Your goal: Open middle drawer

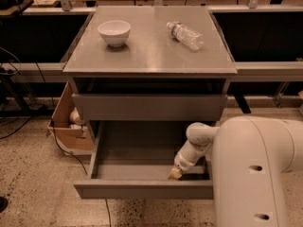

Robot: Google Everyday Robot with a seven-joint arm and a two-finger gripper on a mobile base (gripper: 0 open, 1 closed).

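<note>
The middle drawer [142,189] stands pulled well out below the cabinet top, with a plain flat grey front and a bare grey inside [137,148]. My gripper [174,173] reaches down into the drawer at its right side, its tan tip just behind the front panel. The white wrist [196,143] rises from it to the big white arm link [253,174], which covers the drawer's right front corner. Above the open drawer, a drawer with a taller grey front [149,107] is closed.
A white bowl [114,32] and a clear plastic bottle [184,35] lying on its side rest on the grey cabinet top [151,56]. An open cardboard box [71,124] stands on the floor to the left. Cables run over the speckled floor [38,174].
</note>
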